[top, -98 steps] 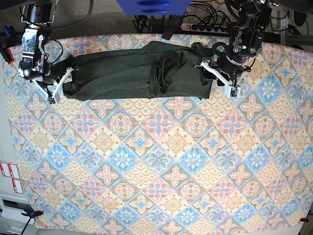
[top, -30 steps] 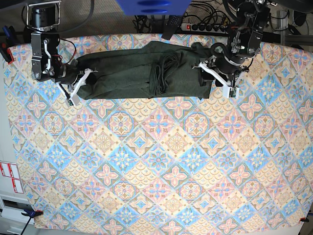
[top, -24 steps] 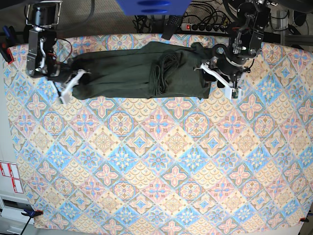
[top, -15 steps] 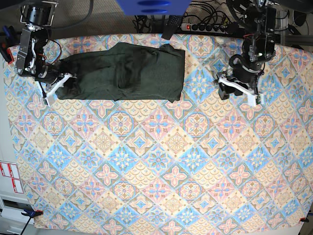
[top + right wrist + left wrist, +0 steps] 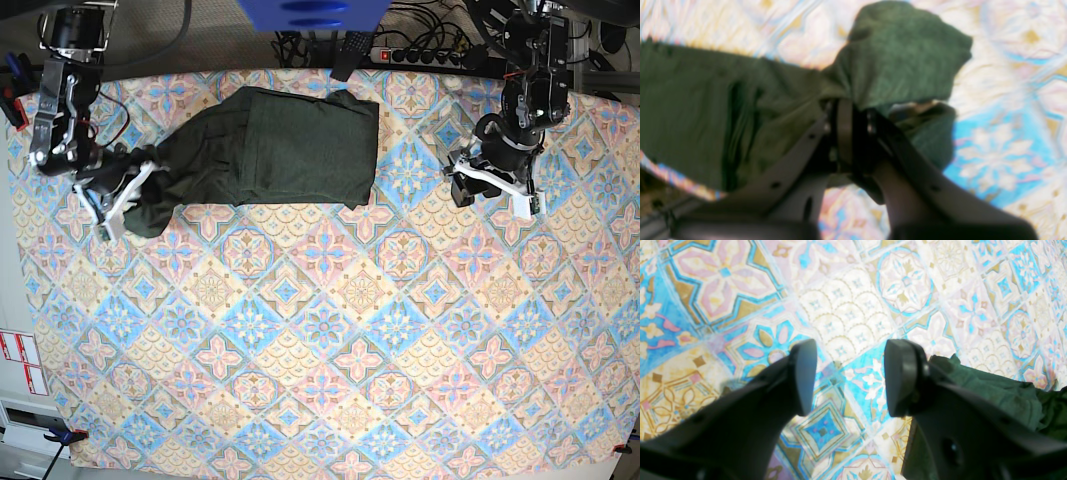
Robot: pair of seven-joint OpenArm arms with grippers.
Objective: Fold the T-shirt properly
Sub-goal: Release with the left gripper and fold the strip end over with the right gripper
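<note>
Across the far half of the surface (image 5: 330, 330), on a cloth patterned in blue, pink and cream tiles, lies the T-shirt (image 5: 270, 150): dark olive-green knit, folded into a broad band whose squared end faces the base view's right and whose other end narrows and slopes down toward the near left. Right claw (image 5: 853, 133): at that narrow end, jaws drawn together and clamped on a bunch of the fabric; the wrist view shows a lobe of cloth standing up above the jaws and the rest of the garment trailing off to the left, the picture being blurred. Left claw (image 5: 846, 376): well apart from the garment's squared end on the base view's right, jaws standing about half open with only patterned cloth between them; its wrist view shows a corner of green fabric just behind the right-hand finger (image 5: 903, 376), whether touching cannot be told. Behind the far edge: a power strip (image 5: 425, 55) with dark cables, and a blue object (image 5: 310, 15) at top centre, blurred. Red-and-white labels (image 5: 20, 360) at the left border. Nothing lies between either claw and the garment.
</note>
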